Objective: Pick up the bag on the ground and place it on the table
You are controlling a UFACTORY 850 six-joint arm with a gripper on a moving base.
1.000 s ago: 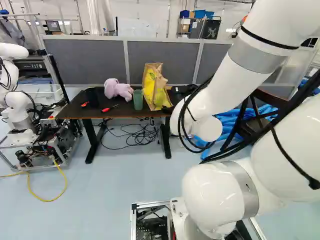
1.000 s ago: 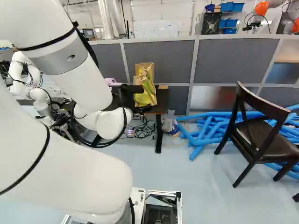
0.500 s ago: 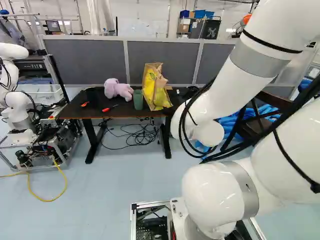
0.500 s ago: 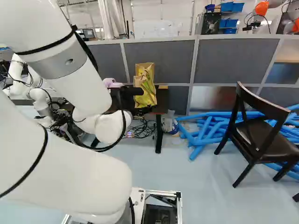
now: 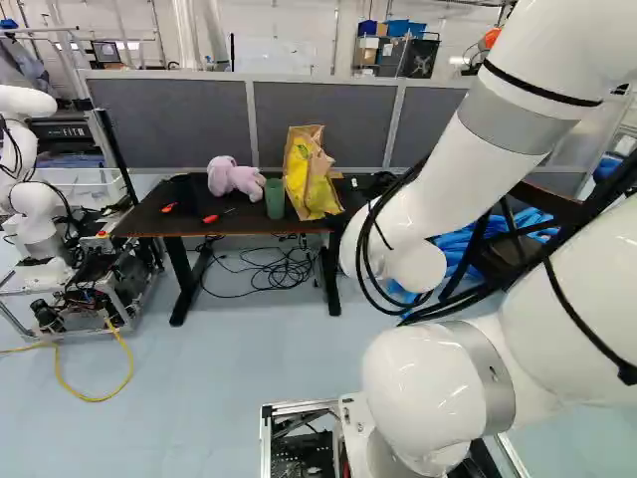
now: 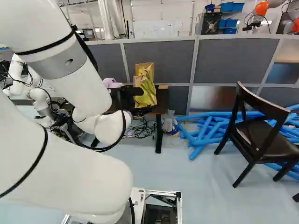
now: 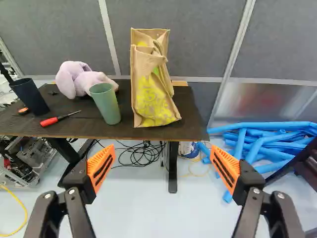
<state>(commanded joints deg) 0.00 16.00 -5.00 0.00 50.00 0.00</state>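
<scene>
Standing upright on the table, the bag occupies the upper centre of the left base view; gripper: jaws wide apart, empty.

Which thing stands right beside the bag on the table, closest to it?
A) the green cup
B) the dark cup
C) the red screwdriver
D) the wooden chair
A: the green cup stands next to the bag on the table, while the screwdriver and the dark cup lie farther off and the chair is on the floor.
</scene>
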